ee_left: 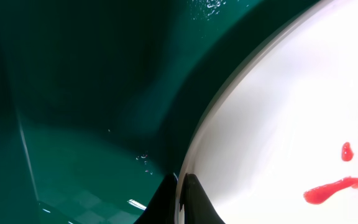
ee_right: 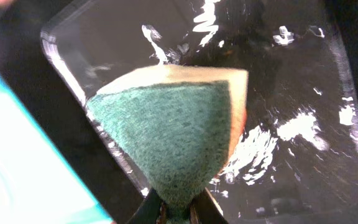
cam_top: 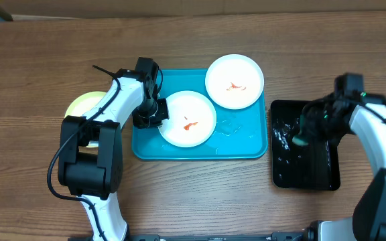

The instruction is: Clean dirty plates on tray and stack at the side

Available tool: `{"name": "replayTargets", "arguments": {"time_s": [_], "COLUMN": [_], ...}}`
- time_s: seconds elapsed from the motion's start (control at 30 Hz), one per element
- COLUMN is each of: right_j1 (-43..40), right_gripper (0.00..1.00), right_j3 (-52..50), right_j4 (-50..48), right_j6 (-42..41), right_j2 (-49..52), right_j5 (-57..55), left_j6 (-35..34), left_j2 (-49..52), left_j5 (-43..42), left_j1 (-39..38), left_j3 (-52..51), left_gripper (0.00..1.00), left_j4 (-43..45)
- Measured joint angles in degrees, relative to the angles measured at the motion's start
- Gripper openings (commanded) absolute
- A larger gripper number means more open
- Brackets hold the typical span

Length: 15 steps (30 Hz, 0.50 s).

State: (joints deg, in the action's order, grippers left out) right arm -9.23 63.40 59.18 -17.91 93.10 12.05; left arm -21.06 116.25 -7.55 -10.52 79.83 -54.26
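Observation:
The turquoise tray (cam_top: 243, 144) holds two white plates. One white plate (cam_top: 196, 110) with an orange-red smear lies at the tray's left; another smeared white plate (cam_top: 243, 73) overlaps the back right rim. My left gripper (cam_top: 154, 114) is shut on the left rim of the nearer white plate (ee_left: 291, 124), fingers pinching its edge (ee_left: 180, 199). A pale yellow-green plate (cam_top: 82, 104) lies on the table left of the tray, partly hidden by the left arm. My right gripper (cam_top: 301, 137) is shut on a green and yellow sponge (ee_right: 173, 130) above the black tray.
A smaller black tray (cam_top: 313, 171) with wet patches stands to the right of the turquoise tray; it also shows in the right wrist view (ee_right: 291, 81). Water drops lie on the turquoise tray's floor (cam_top: 230, 127).

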Motion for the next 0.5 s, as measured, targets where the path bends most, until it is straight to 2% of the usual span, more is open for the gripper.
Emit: {"name": "replayTargets", "arguments": {"time_s": [0.1,0.23,0.5], "right_j1": [0.0,0.0,0.0], "right_gripper": [0.04,0.05,0.07], "right_j3": [4.1,3.3,-11.0], "right_j4": [5.1,6.9,-4.4], "right_j6": [0.0,0.0,0.0], "right_j2": [-1.4,-2.1,-2.1], "right_j5": [-0.3,-0.5,0.7], "left_j6": [0.0,0.0,0.0], "left_j2": [0.0,0.0,0.0], "left_j5": [0.0,0.0,0.0], "left_j1": [0.0,0.0,0.0], "left_j3": [0.0,0.0,0.0], "left_gripper": [0.04,0.04,0.04], "left_j4": [0.0,0.0,0.0]}}
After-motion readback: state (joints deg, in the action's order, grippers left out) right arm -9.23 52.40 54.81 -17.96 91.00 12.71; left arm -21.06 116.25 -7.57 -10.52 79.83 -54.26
